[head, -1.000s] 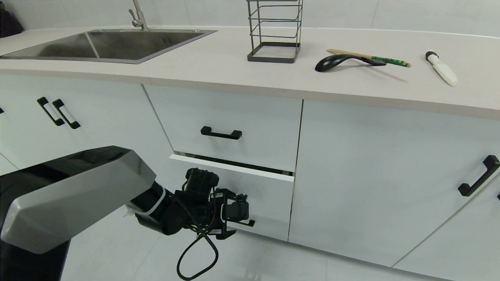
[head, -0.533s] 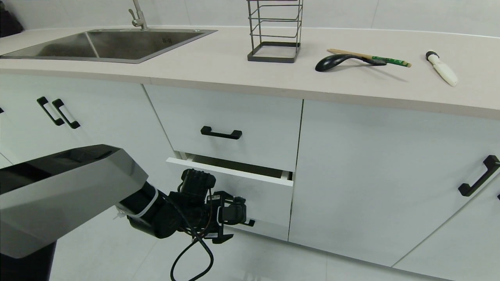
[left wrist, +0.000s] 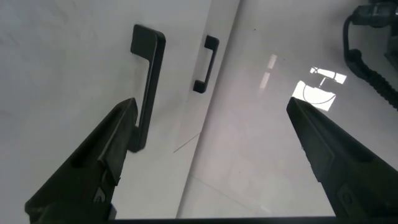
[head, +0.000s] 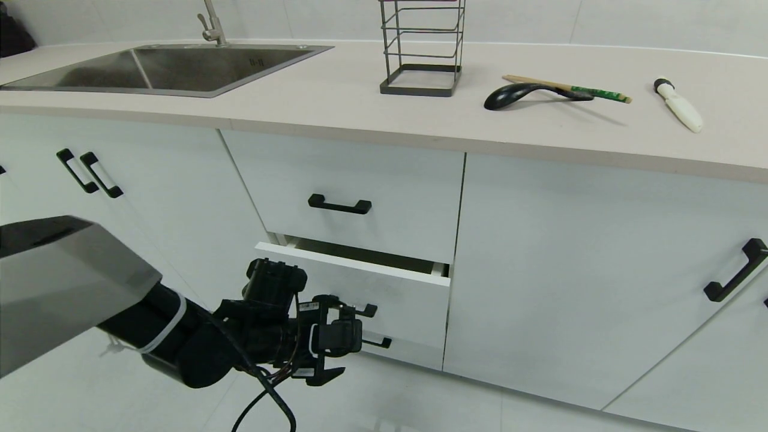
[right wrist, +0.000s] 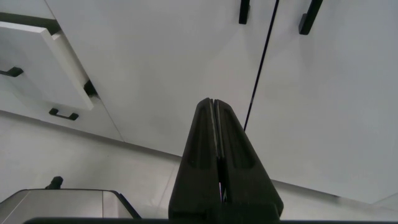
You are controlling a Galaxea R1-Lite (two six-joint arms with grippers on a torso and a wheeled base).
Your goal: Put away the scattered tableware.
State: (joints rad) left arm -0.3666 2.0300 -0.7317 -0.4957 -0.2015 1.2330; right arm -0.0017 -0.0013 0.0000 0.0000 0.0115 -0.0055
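Just ahead of the left gripper's [head: 353,339] spread fingers, the drawer [head: 360,288] stands ajar, its handle [head: 377,343] released as the arm backed off (storage ready, I judge). Spoon [head: 516,95], chopsticks [head: 567,89] and knife [head: 678,111] wait well above them on the counter [head: 336,102]. The right gripper's [right wrist: 213,106] fingers are pressed together.

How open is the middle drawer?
Only a little. The middle drawer sticks out slightly from the cabinet, leaving a dark gap along its top, under the top drawer.
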